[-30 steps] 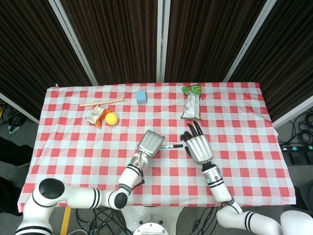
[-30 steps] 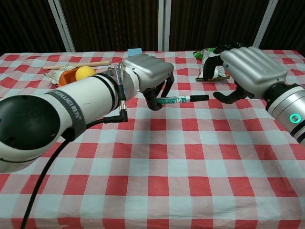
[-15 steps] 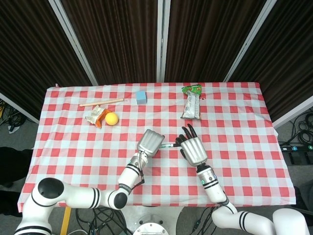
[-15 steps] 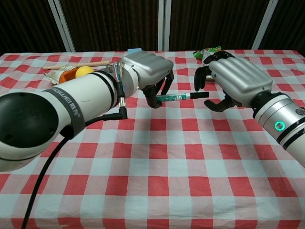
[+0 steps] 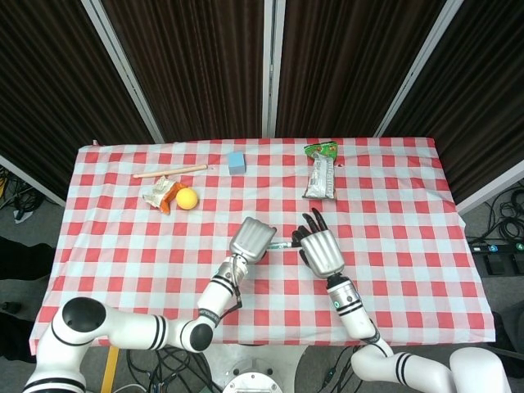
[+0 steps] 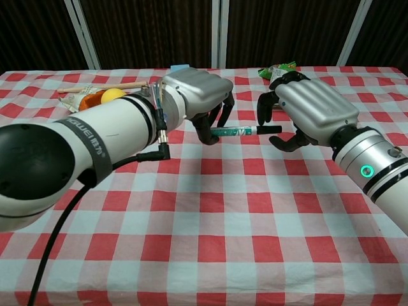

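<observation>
Right hand (image 6: pixel 312 111) has slid in from the right over the last second and now sits with its fingers spread around the black cap end of the marker (image 6: pixel 245 131), thumb below, other fingers above; whether any finger touches the cap I cannot tell. Left hand (image 6: pixel 197 95) has barely moved: it pinches the marker's green barrel between thumb and curled fingers, holding it level above the checked tablecloth (image 6: pixel 210 210), near the middle of the table. Judgement: marker is light, stiff and smooth, so it may twist or slip in a loose pinch; best taken at the cap end, which sticks out free of the left fingers. Chest view shows the marker's full length, its cap and the open gap in the right hand's fingers; head view shows only a short sliver of marker (image 5: pixel 284 244) between the two hands (image 5: pixel 252 239) (image 5: pixel 318 250), both seen from the back. Head view more clearly gives the far table: a yellow ball (image 5: pixel 187 197) beside a crumpled wrapper (image 5: pixel 158 195), a wooden stick (image 5: pixel 170 171), a blue block (image 5: pixel 237 161), a snack packet (image 5: pixel 321 173).
</observation>
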Tool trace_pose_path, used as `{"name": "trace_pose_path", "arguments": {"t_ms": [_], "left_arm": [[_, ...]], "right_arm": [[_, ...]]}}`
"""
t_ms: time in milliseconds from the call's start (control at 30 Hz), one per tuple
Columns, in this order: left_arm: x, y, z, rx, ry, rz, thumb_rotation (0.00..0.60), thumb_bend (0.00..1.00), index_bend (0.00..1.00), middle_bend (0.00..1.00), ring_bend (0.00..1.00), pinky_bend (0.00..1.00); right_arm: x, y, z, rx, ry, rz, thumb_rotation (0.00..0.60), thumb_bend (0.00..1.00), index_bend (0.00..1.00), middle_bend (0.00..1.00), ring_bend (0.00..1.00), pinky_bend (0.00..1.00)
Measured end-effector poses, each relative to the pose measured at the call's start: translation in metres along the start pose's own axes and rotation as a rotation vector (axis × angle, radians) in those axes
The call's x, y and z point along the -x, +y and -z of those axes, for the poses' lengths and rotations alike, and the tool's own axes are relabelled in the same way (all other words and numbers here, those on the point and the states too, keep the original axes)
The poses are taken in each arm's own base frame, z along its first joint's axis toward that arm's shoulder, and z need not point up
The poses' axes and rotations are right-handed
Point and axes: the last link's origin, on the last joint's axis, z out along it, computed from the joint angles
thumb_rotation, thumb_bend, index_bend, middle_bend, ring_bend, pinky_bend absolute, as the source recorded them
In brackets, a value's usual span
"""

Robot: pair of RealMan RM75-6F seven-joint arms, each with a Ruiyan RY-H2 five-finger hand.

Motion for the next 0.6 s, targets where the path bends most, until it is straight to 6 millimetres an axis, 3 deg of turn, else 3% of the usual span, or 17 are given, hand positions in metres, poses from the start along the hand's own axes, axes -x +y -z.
{"name": "trace_pose_path", "arguments": {"t_ms": [600], "left_arm": [[-0.0023,0.0010,0.0024,0.005,-0.002,0.031,0.600,0.38,0.58,0.61,1.00,0.88]], "right_arm": [[0.0025,-0.0052,-0.0026,-0.005,0.002,-0.013,0.600,0.22,0.49,0.47,0.16,0.09]]}}
